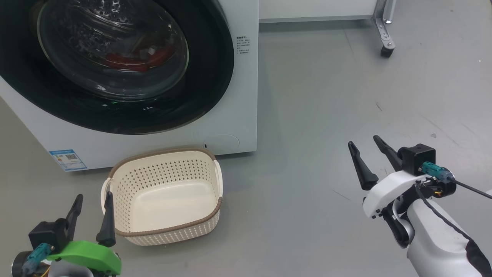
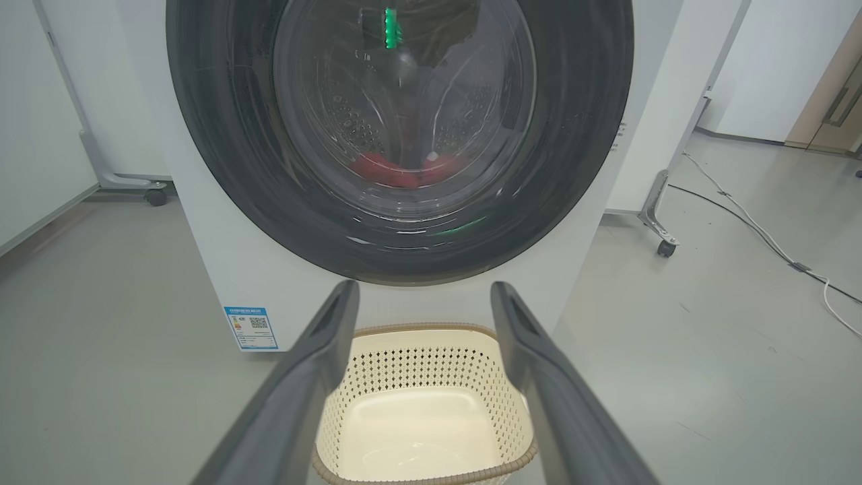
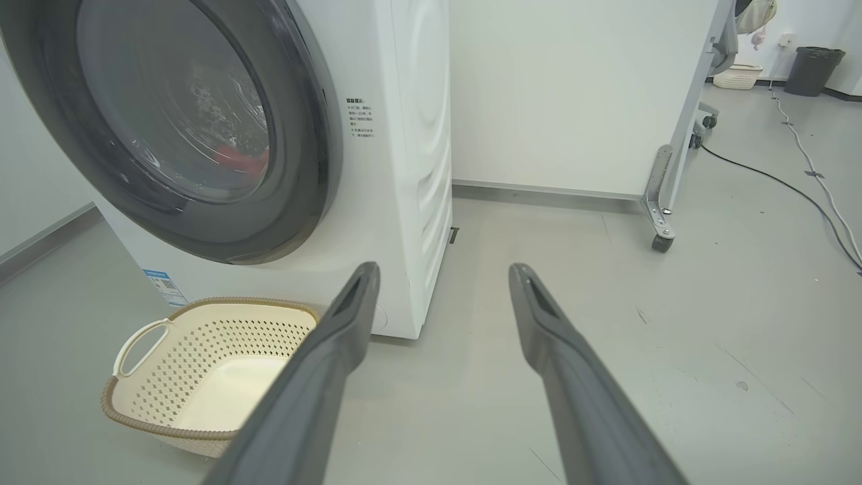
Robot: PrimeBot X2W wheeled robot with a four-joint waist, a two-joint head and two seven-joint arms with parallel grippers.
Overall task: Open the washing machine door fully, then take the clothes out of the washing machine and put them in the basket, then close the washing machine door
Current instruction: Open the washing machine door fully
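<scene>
down at the lower left, the left gripper (image 1: 94, 197) hangs with fingers apart, empty, just beside the basket (image 1: 165, 152). the basket stands empty on the floor (image 1: 307, 115) before the washing machine (image 1: 238, 96). the washing machine door (image 1: 215, 69) is shut, with the clothes (image 1: 134, 61) inside behind its glass. far right, the right gripper (image 1: 363, 141) is spread wide over bare floor, holding nothing.

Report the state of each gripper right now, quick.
Left gripper: open, holding nothing.
Right gripper: open, holding nothing.
</scene>
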